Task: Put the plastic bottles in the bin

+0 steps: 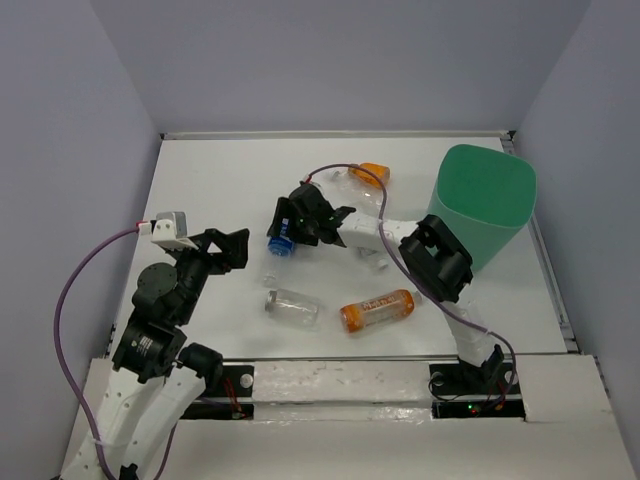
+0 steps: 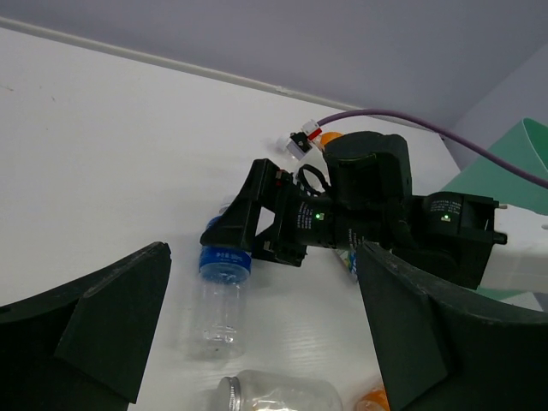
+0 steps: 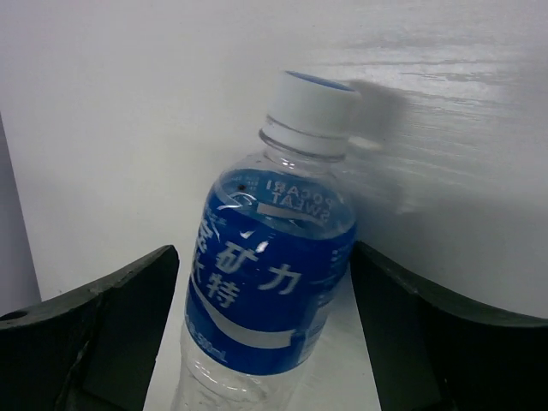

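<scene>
- From the top view, we see the mint-green bin (image 1: 485, 205) standing upright at the far right of the bench (image 1: 220, 180), well apart from the loose bottles.
- The right gripper (image 1: 288, 230) is stretched out left across the middle, right over the blue-label bottle (image 1: 278, 245).
- The left gripper (image 1: 238, 250) hangs just left of that bottle, jaws spread, nothing in them.
- Nearer the arms lie a clear bottle (image 1: 291, 306) and, to its right, an orange bottle (image 1: 377, 310). An orange-labelled bottle (image 1: 368, 175) lies further back, near the bin.
- Over to the left wrist view: the left gripper (image 2: 261, 282) gapes wide and empty, its fingers (image 2: 111, 325) framing the scene.
- Ahead of it, the blue-label bottle (image 2: 221, 295) lies flat, with the right gripper (image 2: 248, 218) on its far end. A slice of the bin (image 2: 522, 163) shows at the right edge.
- Right wrist view now: the blue-label bottle (image 3: 265, 274) lies on the bench, white cap (image 3: 312, 103) pointing away.
- The right gripper (image 3: 264, 250) straddles it, one of the fingers (image 3: 111, 325) on each side, jaws wide. We see slivers of bench beside the bottle, so no firm hold.
</scene>
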`<state>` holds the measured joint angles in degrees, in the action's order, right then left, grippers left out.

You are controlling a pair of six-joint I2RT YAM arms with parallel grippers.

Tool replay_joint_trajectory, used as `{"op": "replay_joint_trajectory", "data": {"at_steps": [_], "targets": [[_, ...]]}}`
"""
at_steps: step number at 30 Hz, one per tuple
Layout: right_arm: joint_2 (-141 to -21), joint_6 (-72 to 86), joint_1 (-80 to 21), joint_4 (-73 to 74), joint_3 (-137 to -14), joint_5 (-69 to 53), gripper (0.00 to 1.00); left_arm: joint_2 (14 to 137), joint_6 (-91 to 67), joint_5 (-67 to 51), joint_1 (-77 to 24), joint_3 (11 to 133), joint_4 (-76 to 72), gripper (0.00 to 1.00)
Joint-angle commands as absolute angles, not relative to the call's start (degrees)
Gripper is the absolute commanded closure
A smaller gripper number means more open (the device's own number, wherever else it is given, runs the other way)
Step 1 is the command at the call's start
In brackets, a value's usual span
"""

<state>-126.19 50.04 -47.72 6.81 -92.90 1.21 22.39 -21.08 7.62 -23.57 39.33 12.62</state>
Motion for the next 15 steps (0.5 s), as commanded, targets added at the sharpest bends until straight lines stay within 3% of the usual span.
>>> {"op": "replay_joint_trajectory", "data": {"at_steps": [1,3,4,5,9,15], "targets": [[-128.3,53.3,-48.2,5.3,-97.1,1.3,0.22,21.9,-20.1,7.9,-24.1,39.6,9.6,0.01],[-128.9,53.9,-48.2,5.2,-98.3,1.3,0.28,22.1,-20.0,8.0,-24.2,39.6,9.7,0.01],[-129.4,54.3,-48.2,5.2,-99.5,1.0,0.45,22.2,-20.0,8.4,-24.3,39.6,9.7,0.01],[-129.5,54.2,-47.6,5.2,-99.5,0.6,0.52,22.3,-20.1,8.5,-24.3,39.6,9.6,0.01],[-127.3,52.8,-47.0,4.8,-100.7,3.4,0.69,22.6,-20.0,8.6,-24.3,39.7,9.3,0.01],[-118.2,47.5,-46.5,1.9,-98.7,6.3,0.71,22.4,-20.2,7.9,-24.3,39.6,9.4,0.01]]}}
